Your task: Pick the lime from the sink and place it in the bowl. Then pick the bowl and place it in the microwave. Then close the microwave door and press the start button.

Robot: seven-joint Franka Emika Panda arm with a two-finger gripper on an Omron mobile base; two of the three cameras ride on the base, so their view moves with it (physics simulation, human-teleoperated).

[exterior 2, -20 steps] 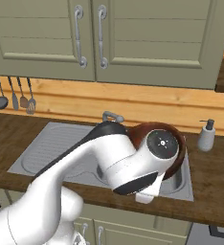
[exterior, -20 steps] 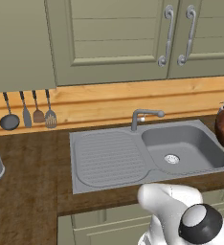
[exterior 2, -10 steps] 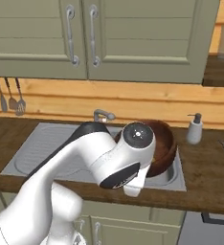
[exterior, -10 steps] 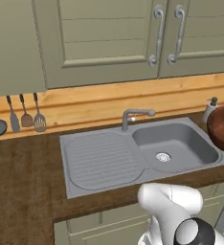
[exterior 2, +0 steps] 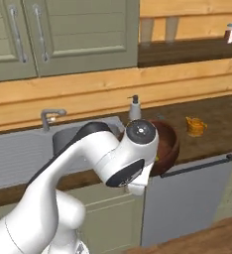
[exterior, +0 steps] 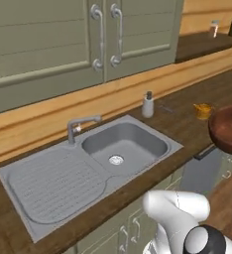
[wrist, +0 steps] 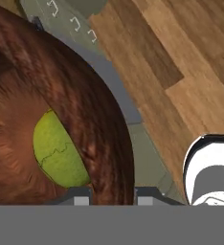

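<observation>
The lime [wrist: 60,152] lies in the bowl [wrist: 80,110], and the hand [wrist: 113,195] pinches the bowl's rim at 6 o'clock. Microwave steps remain.

arm bent low, gripper [wrist: 106,195] clamping the bowl [wrist: 90,115] rim.

The lime [wrist: 60,152], a small round yellow-green fruit with a thin dark crack line across its skin, lies inside the bowl [wrist: 92,124] against the inner wall. The bowl is round, deep and reddish-brown with a wood-like grain, held above the floor and off the tabletop. The grey steel sink [exterior: 103,163] has a bare basin, a ribbed drainboard and a curved faucet.
</observation>
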